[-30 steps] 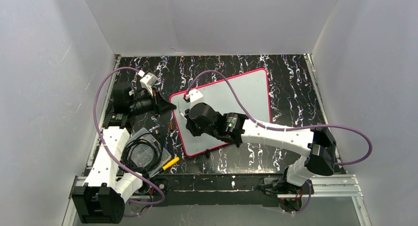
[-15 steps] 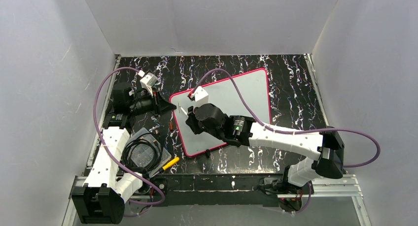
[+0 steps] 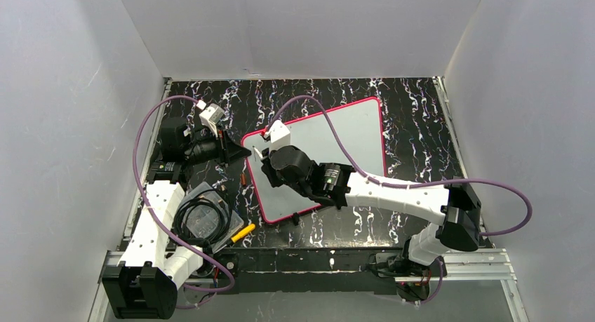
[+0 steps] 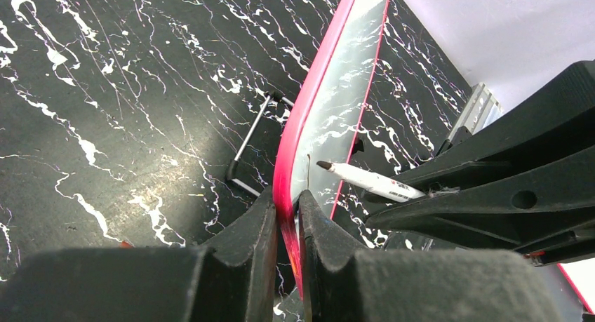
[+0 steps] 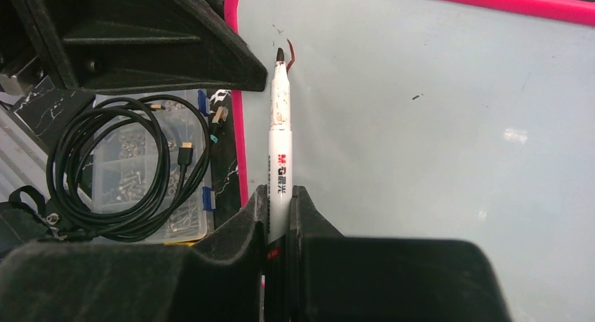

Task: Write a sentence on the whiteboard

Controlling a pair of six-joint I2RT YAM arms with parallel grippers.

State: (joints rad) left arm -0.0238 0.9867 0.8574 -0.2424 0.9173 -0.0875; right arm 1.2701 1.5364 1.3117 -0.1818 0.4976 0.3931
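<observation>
The whiteboard [image 3: 344,136], glossy white with a pink-red frame, lies tilted on the black marbled table. My left gripper [image 3: 245,152] is shut on its left corner, and in the left wrist view the jaws pinch the pink frame [image 4: 286,210]. My right gripper [image 5: 279,196] is shut on a white marker [image 5: 279,139]. The marker's dark tip sits just off the board face close to that corner. Of the sentence, only a short curved reddish stroke [image 5: 291,53] shows, just beside the tip. In the top view the right gripper [image 3: 270,164] hovers over the board's left part.
A clear box of screws with a coiled black cable [image 3: 203,220] lies near the left arm, with a yellow-handled item [image 3: 243,232] beside it. A thin metal bracket [image 4: 249,143] is under the board. White walls close in the table.
My right gripper, holding the marker, swung a little right and then back left by the board's left corner. The left gripper and the board stayed put.
</observation>
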